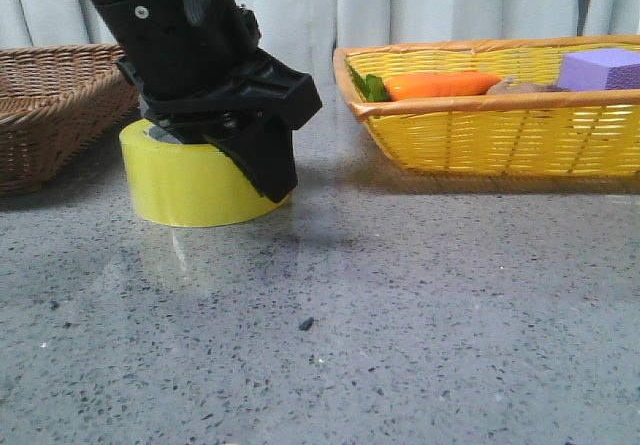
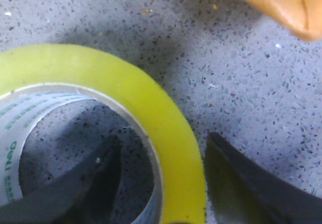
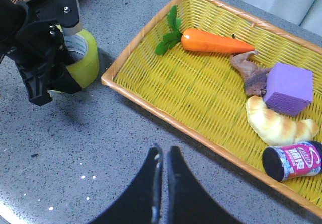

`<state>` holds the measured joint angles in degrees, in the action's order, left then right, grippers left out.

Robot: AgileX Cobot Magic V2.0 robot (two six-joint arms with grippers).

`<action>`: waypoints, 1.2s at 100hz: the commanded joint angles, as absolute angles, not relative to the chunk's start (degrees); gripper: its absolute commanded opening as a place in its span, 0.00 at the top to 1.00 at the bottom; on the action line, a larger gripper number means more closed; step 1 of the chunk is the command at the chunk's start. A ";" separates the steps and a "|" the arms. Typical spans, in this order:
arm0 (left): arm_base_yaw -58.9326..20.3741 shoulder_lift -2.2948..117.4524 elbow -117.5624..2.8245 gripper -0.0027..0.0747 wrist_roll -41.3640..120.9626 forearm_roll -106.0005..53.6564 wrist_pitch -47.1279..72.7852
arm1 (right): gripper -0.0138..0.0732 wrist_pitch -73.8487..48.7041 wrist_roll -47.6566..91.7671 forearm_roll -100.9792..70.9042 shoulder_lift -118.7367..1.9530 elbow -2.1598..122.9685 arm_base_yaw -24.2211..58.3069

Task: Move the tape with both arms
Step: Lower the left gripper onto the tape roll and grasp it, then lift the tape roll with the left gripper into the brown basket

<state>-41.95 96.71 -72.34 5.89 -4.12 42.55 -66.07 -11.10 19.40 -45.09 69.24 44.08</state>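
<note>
The tape (image 1: 185, 190) is a wide yellow-green roll lying flat on the grey table at the left. My left gripper (image 1: 240, 160) is down over it and open. In the left wrist view the left gripper (image 2: 162, 138) straddles the wall of the tape (image 2: 131, 88): one finger sits inside the white core and the other outside, each with a small gap to the wall. The tape also shows in the right wrist view (image 3: 89, 58). My right gripper (image 3: 162, 153) is shut and empty, above bare table beside the yellow basket. It is out of the front view.
A yellow wicker basket (image 1: 500, 130) stands at the right with a carrot (image 1: 440, 85), a purple block (image 1: 600, 68), a croissant (image 3: 276, 126) and a pink can (image 3: 294, 161). A brown wicker basket (image 1: 50, 115) stands at the far left.
</note>
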 commanded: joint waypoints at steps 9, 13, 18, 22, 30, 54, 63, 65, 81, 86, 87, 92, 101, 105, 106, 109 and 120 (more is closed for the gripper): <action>-42.10 94.59 -74.10 0.68 5.86 -4.93 40.36 | 0.93 -62.13 -11.17 21.63 -44.74 70.46 43.87; -42.10 94.59 -74.10 0.72 5.86 -4.93 40.36 | 0.93 -62.13 -11.17 21.63 -44.74 70.46 43.87; -42.10 94.59 -74.10 0.77 5.86 -4.93 40.36 | 0.93 -62.13 -11.17 21.63 -44.74 70.46 43.87; -42.10 94.59 -74.19 0.81 5.86 -4.93 40.36 | 0.93 -62.13 -11.17 21.63 -44.74 70.46 43.87; -42.10 94.59 -74.91 0.86 5.86 -4.93 41.29 | 0.93 -62.13 -11.17 21.63 -44.74 70.46 43.87; -42.10 94.59 -81.69 0.87 5.86 -4.42 45.75 | 0.93 -62.13 -11.17 21.86 -44.74 70.46 43.87; -42.10 94.59 -85.27 0.87 5.86 -2.54 48.74 | 0.93 -62.13 -11.17 21.95 -44.74 70.46 43.87; -42.10 94.59 -86.22 0.87 5.86 -1.91 49.48 | 0.93 -62.13 -11.17 21.95 -44.74 70.46 43.87; -41.00 94.47 -93.94 0.87 5.86 2.78 54.79 | 0.93 -62.13 -11.17 22.09 -44.74 70.46 43.87; -39.76 94.24 -95.96 0.88 5.86 2.78 55.89 | 0.93 -62.13 -11.17 22.09 -44.74 70.43 43.87; -39.56 94.24 -96.44 0.87 5.86 2.78 56.00 | 0.93 -62.13 -11.17 22.09 -44.74 70.43 43.87; -37.83 93.91 -97.92 0.88 5.86 2.78 56.73 | 0.93 -62.03 -11.17 22.09 -44.74 70.43 43.87; -34.68 92.22 -98.94 0.88 5.86 2.78 57.12 | 0.93 -61.79 -11.17 22.09 -44.74 70.43 43.87; -32.96 91.17 -98.94 0.88 5.86 2.78 57.12 | 0.93 -61.79 -11.17 22.09 -44.74 70.43 43.87; -32.34 91.03 -98.94 0.88 5.86 2.78 57.12 | 0.93 -61.79 -11.17 22.09 -44.74 70.43 43.87; -31.05 90.26 -98.94 0.88 5.86 2.78 57.36 | 0.93 -61.79 -11.17 22.09 -44.74 70.43 43.87; -25.42 88.61 -98.94 0.88 5.86 2.78 59.09 | 0.93 -61.33 -11.17 22.09 -44.74 70.43 43.87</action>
<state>-28.82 92.84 -96.58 6.00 1.92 60.91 -65.55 -11.23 19.81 -45.09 69.21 44.08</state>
